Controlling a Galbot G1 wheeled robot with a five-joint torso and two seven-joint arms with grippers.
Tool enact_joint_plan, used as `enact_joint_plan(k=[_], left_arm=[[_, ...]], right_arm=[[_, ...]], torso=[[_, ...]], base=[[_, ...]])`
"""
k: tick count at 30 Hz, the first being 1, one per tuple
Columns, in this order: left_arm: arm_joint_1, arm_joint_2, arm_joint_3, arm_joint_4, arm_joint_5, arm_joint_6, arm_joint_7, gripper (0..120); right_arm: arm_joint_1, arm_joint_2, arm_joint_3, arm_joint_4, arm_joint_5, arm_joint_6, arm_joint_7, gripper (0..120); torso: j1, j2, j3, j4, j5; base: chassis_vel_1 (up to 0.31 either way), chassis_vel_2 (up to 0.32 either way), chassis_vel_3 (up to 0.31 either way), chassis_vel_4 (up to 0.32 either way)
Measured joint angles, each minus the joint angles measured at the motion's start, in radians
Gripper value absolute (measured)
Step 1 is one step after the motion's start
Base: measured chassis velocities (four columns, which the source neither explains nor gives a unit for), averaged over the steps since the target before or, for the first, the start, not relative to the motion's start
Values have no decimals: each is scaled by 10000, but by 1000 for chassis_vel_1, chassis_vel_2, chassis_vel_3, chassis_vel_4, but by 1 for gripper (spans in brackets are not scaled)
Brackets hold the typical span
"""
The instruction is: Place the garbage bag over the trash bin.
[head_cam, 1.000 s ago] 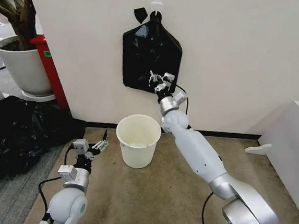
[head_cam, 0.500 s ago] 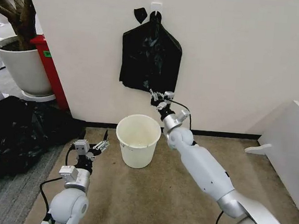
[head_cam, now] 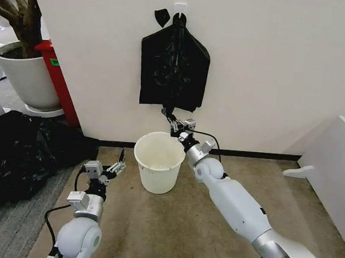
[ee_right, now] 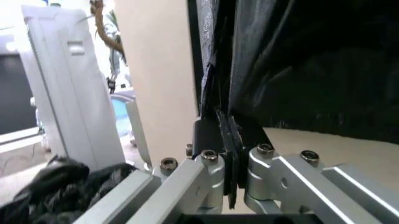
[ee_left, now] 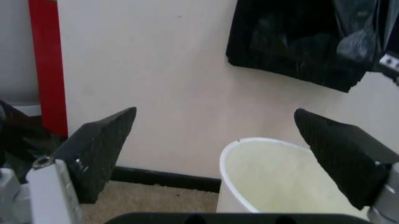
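A flat black bundle of bags hangs from a wall hook above the trash bin, a cream-white bucket standing open on the carpet. My right gripper is just under the bundle's lower edge, above the bin's far rim. It is shut on a thin strip of the garbage bag drawn down from the bundle. In the right wrist view, the glossy black garbage bag runs up from between the closed right gripper. Low beside the bin, my left gripper is open and holds nothing. The left wrist view shows the left gripper facing the bin.
A white plant pot with a tree and a red post stand at the left wall. A large mass of black plastic sheeting lies on the floor at the left. A white panel leans at the right.
My right gripper has moved down and left from the bundle's lower right face to below its edge, drawing a strip of black plastic down. The left arm has not moved.
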Motion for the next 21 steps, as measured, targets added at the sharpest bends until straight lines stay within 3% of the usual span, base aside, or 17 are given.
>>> enact_joint_plan(k=[7,11,21], left_arm=[[17,-3,-5,-33,0,8,-6,100],[22,6,-13,-36,0,11,-16,100],[-2,35,27,-23,0,12,-26,100]], right_arm=[[-65,-2,155,108,-334,277,242,0],[-177,-168,341,840,-637,617,1088,0],[-1251,-1050,446,3186,-2642,272,4094,35]], torso=[[0,0,1,0,0],[0,0,1,2,-1],[0,0,0,-1,1]], base=[[0,0,0,0],[0,0,0,0],[0,0,0,0]])
